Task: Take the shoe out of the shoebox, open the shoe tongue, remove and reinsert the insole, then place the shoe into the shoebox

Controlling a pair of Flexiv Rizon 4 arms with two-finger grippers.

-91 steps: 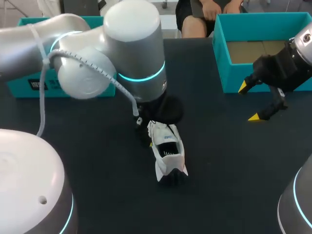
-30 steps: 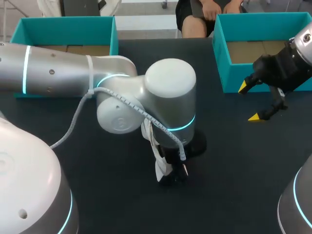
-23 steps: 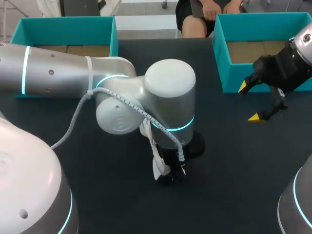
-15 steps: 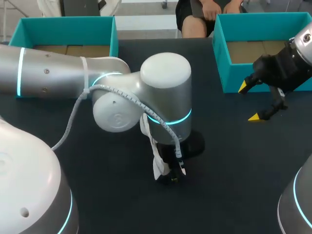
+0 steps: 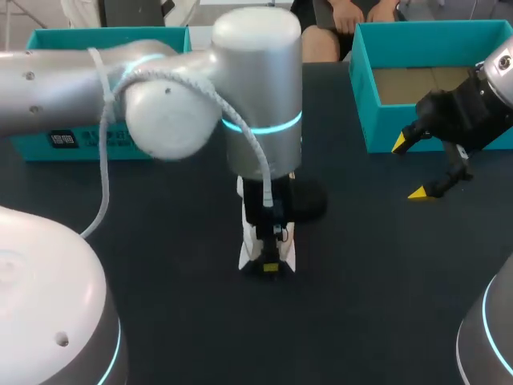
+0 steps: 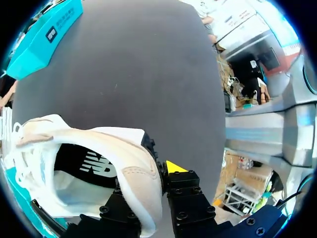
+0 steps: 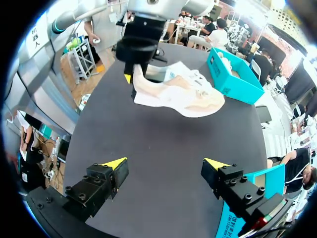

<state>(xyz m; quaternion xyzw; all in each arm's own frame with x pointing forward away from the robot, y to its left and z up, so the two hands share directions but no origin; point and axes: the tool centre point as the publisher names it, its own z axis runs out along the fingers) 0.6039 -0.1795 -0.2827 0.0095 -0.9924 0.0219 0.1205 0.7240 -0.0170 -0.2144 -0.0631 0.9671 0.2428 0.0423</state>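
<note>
**Cream shoe gripped by the heel at mid-worktop**

A teal cardboard shoebox (image 5: 48, 140) stands at the far left of the dark matte worktop (image 5: 377, 265). From above, the left arm's bulky silver wrist hides much of the cream, soft-sided laced shoe (image 6: 99, 148). The left pincer (image 6: 151, 173) is clamped on its padded heel collar. A second open teal box (image 5: 365, 88) sits far right. The right pincer (image 7: 165, 163) is beside it, spread wide and holding nothing.
</note>
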